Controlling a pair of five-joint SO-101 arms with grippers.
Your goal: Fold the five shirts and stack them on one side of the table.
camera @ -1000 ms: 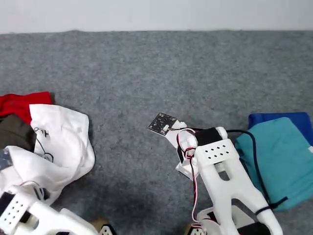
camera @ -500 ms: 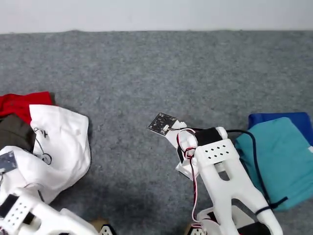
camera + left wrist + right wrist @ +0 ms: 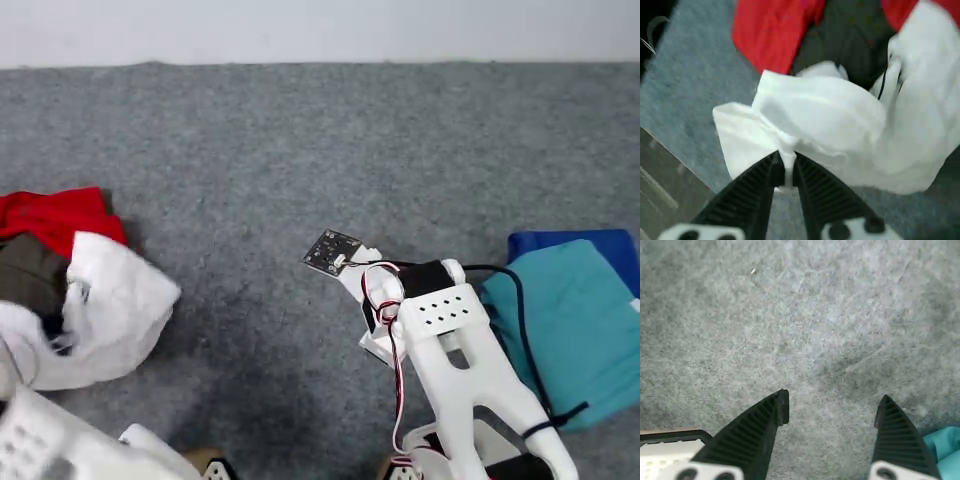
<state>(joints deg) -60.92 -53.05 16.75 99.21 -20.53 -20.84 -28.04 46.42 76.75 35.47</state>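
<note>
A crumpled white shirt with black print lies at the table's left side, over a dark brown shirt and a red shirt. My left gripper is shut on a fold of the white shirt, with the red shirt and the dark shirt behind it. At the right edge a folded teal shirt rests on a folded blue one. My right gripper hangs open over bare grey carpet, near the teal shirt.
Grey carpet covers the table, with a white wall along the far edge. The right arm's white body stands at the near middle. The left arm's base fills the near left corner.
The white shirt has been pulled up and bunched toward the left, uncovering more of the red shirt. The left arm has risen. The right arm has kept still.
</note>
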